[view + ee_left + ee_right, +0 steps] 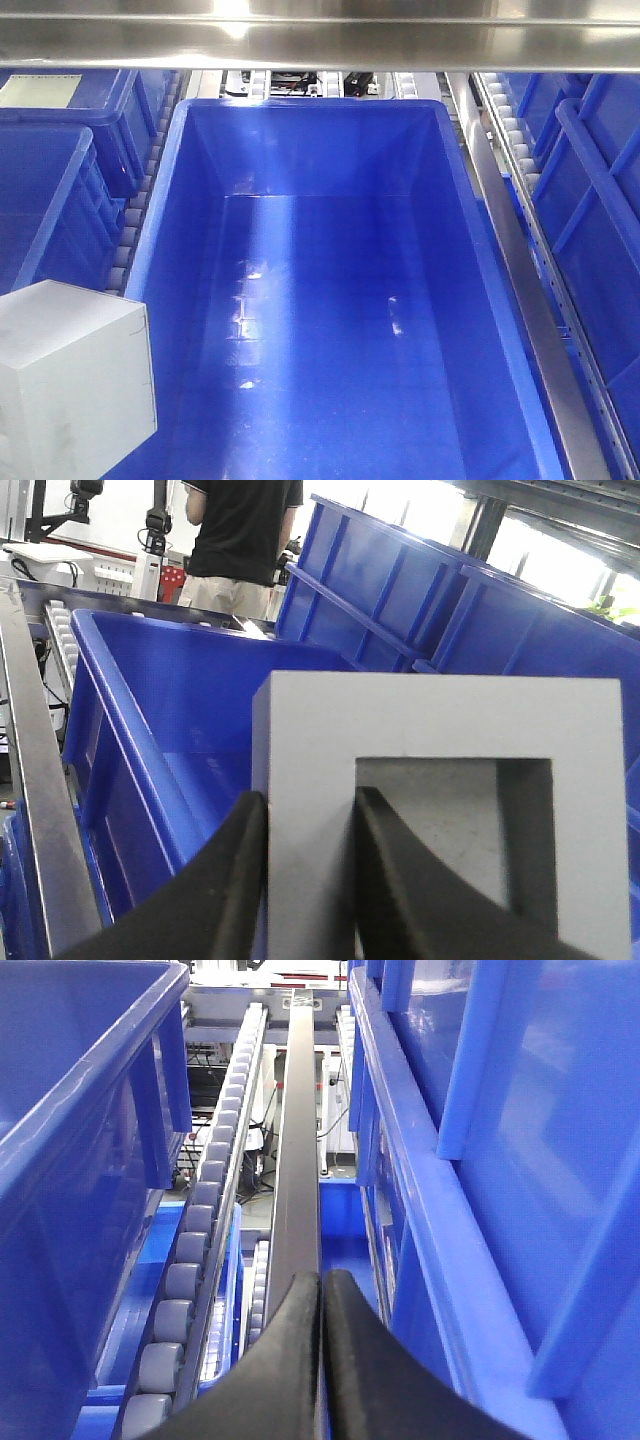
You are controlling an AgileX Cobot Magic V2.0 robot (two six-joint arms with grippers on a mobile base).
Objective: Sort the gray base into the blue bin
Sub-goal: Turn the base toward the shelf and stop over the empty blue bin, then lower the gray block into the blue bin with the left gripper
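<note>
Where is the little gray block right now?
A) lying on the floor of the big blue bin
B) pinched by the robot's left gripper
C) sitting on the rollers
B: the left gripper clamps one wall of the gray base, and the blue bin has a bare floor.

Bright overhead light; glare on blue bin (300,150) floor.
</note>
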